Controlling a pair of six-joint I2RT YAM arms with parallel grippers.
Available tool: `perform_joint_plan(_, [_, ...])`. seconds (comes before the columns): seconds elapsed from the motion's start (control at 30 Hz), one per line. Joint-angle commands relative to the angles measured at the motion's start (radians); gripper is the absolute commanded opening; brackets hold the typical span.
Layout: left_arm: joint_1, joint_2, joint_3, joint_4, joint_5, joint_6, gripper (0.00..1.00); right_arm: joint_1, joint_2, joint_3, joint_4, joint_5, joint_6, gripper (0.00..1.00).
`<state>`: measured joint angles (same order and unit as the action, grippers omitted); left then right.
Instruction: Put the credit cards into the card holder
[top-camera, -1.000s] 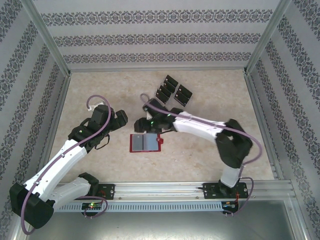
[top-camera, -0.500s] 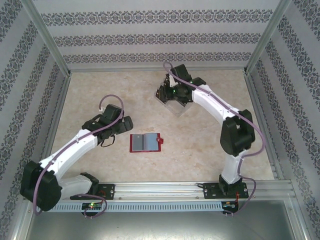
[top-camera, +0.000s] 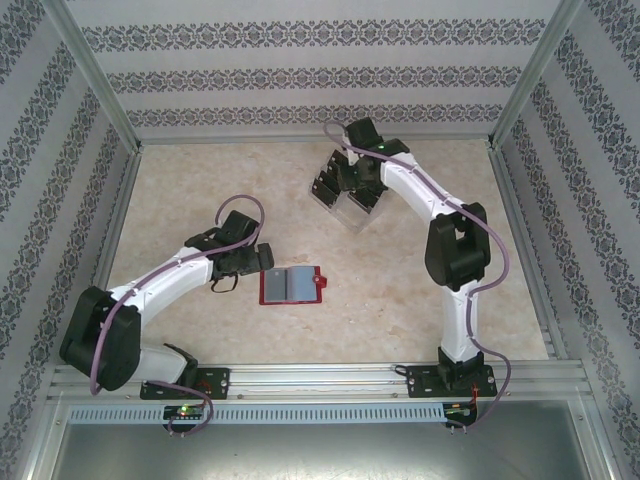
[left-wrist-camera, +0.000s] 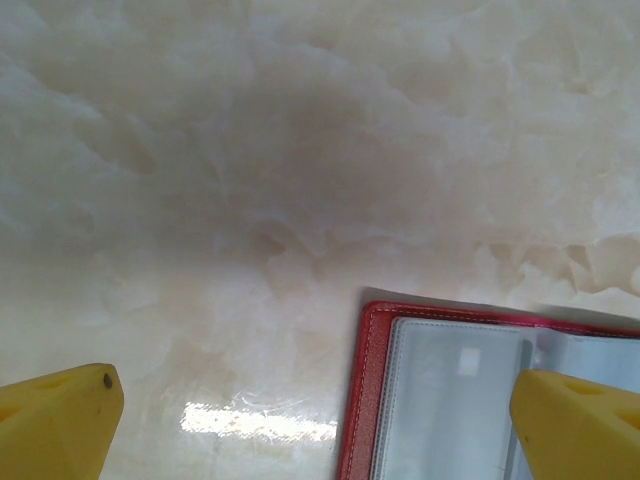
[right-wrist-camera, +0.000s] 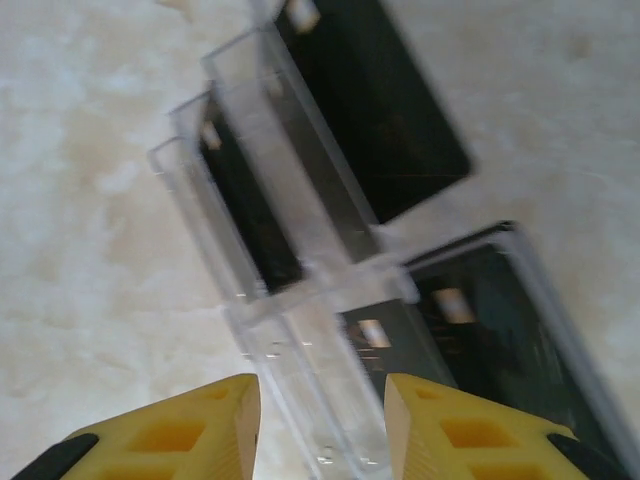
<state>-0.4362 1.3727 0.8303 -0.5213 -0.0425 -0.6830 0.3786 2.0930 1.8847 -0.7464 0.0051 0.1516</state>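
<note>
White arms (top-camera: 165, 280), black joints (top-camera: 455, 255) (purple cables (top-camera: 243, 202)), yellow fingertips (right-wrist-camera: 170, 435)

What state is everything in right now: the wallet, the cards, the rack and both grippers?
card holder: open, lying flat on the table, inside facing up.
credit cards: standing in the slots of the clear rack.
clear rack: resting on the table, holding cards.
left gripper: open, over the card holder's left edge.
right gripper: jaws apart, above the rack, nothing clearly held.
</note>
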Motion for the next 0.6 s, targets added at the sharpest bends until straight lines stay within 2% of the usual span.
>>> perform_joint_plan(0.0, [0.013,0.017,-0.01,0.036,0.014,0.027,1.0,-0.03,-0.048,-0.023,-0.029,0.049,-0.034,0.39])
perform_joint_plan(0.57, [0.013,0.04,-0.011,0.057,0.026,0.018,1.0,-0.041,-0.051,-0.076,-0.022,0.047,-0.054,0.39])
